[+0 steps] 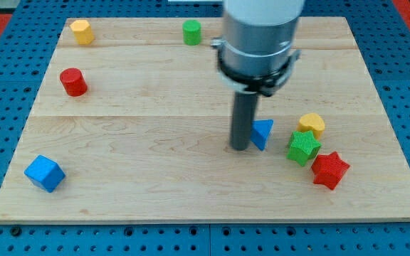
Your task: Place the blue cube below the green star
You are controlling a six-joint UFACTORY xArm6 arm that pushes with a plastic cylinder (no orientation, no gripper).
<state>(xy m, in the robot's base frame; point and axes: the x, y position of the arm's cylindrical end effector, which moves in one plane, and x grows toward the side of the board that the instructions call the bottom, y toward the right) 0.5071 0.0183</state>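
The blue cube (45, 173) sits near the board's bottom-left corner. The green star (303, 147) lies at the right, between a yellow block (312, 124) above it and a red star (330, 170) to its lower right. My tip (240, 148) rests on the board near the centre, just left of a blue triangular block (263, 134) and touching or nearly touching it. The tip is far to the right of the blue cube and left of the green star.
A yellow hexagonal block (82, 31) stands at the top left, a red cylinder (72, 82) below it, and a green cylinder (191, 32) at the top centre. The wooden board (155, 142) lies on a blue perforated table.
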